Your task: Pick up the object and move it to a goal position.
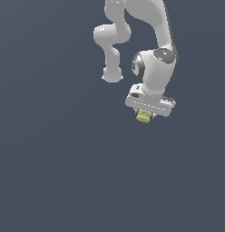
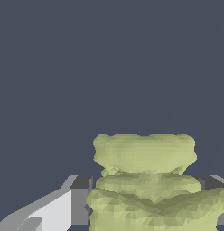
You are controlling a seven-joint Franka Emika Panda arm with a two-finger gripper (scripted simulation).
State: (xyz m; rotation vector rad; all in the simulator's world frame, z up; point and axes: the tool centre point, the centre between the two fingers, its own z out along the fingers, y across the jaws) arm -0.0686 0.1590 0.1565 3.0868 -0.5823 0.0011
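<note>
The object (image 1: 143, 117) is a small pale yellow-green lumpy block with ridges. It sits directly under the white hand of the arm in the exterior view, between the fingers of my gripper (image 1: 144, 117). In the wrist view the object (image 2: 145, 180) fills the lower middle of the picture, with a dark finger pad (image 2: 80, 198) against one side and the other finger (image 2: 214, 184) at the opposite side. The gripper is shut on the object. Whether the block rests on the floor or hangs above it cannot be told.
The white arm (image 1: 153, 45) rises behind the hand toward the top of the exterior view. A uniform dark grey-blue surface (image 1: 51, 172) surrounds everything.
</note>
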